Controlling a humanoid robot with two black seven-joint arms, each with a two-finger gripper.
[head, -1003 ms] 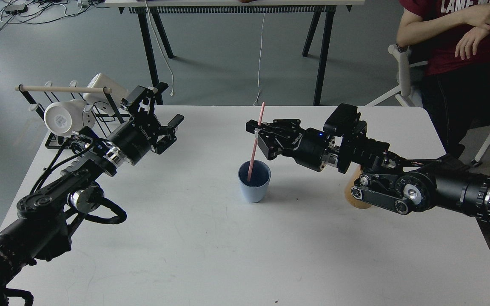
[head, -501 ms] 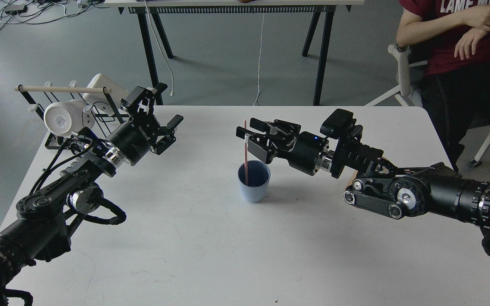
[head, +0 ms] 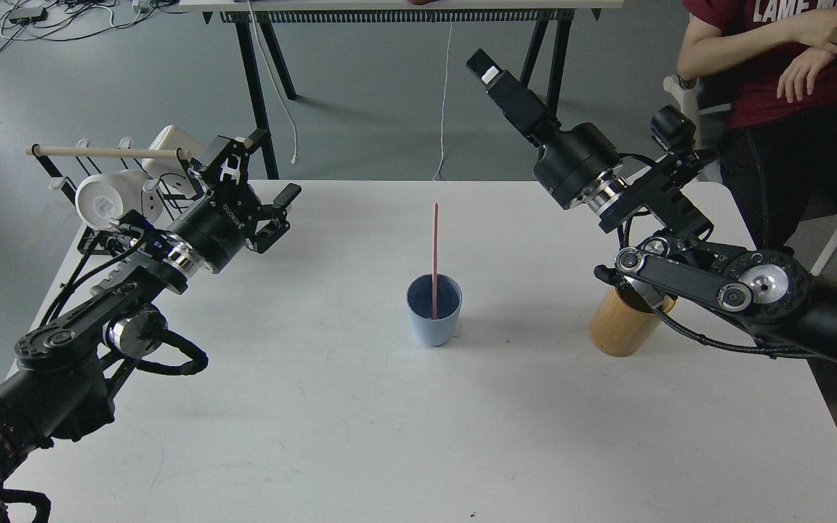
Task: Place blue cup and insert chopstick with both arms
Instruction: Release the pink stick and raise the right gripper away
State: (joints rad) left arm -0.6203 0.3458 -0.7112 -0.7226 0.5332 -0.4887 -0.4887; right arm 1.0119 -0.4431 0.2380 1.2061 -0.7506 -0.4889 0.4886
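Note:
The light-blue cup [head: 434,311] stands upright at the middle of the white table [head: 360,436]. The pink-red chopstick [head: 434,250] stands nearly upright in it, with its lower end inside the cup. My right gripper [head: 486,69] is raised high behind and to the right of the cup, pointing up and left. It is empty, and its fingers look parted. My left gripper [head: 271,168] is open and empty above the table's far left, well left of the cup.
A tan wooden cup [head: 616,330] stands at the right, partly under my right arm. A black rack [head: 91,240] with a pale wooden rod and white mugs [head: 107,201] stands at the far left edge. A seated person [head: 789,80] is at the far right.
My right gripper let go of the chopstick, which now stands free in the cup. The right arm then swung up, back and to the right. My left gripper drew slightly back to the left.

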